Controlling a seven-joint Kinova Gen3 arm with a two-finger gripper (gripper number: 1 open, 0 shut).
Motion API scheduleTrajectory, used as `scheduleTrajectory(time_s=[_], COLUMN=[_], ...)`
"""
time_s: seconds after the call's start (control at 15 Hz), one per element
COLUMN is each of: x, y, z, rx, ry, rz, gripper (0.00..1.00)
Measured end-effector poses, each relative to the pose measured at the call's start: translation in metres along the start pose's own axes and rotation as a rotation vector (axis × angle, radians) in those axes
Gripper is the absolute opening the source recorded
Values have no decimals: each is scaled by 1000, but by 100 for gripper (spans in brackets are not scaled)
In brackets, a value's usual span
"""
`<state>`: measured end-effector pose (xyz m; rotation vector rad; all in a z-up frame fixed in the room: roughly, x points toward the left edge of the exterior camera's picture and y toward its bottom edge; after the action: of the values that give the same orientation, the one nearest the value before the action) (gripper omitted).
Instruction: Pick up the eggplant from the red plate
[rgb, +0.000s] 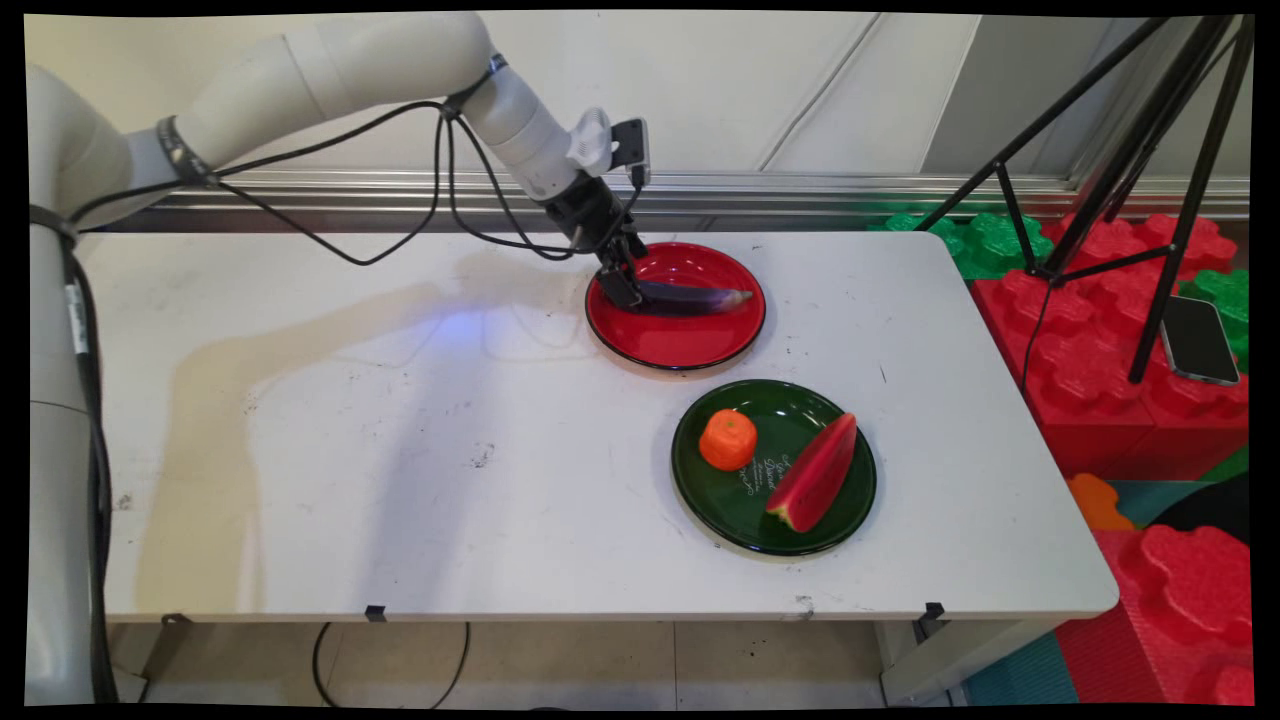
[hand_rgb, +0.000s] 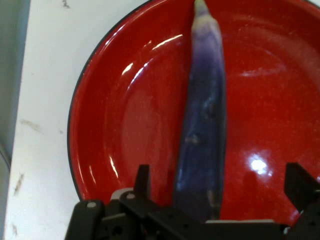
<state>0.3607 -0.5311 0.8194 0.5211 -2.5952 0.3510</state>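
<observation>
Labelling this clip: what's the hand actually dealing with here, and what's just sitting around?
In play:
hand, open, one finger on each side of the eggplant
eggplant
red plate under it

Lying about:
green plate
orange and watermelon slice on it
phone on the red blocks
</observation>
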Motion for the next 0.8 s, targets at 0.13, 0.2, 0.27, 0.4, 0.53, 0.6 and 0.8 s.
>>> scheduleTrajectory(time_s=[0.13, 0.2, 0.27, 0.4, 0.53, 0.6, 0.8], x=[1, 2, 2, 2, 2, 3, 3], y=[-6, -9, -11, -14, -17, -18, -21], z=[10, 14, 18, 25, 30, 33, 38], rx=[-5, -9, -12, -18, -23, -26, -33], ry=[-11, -16, -21, -31, -38, -41, -47], rz=[8, 11, 13, 17, 19, 20, 21], gripper=[100, 100, 100, 100, 100, 100, 100])
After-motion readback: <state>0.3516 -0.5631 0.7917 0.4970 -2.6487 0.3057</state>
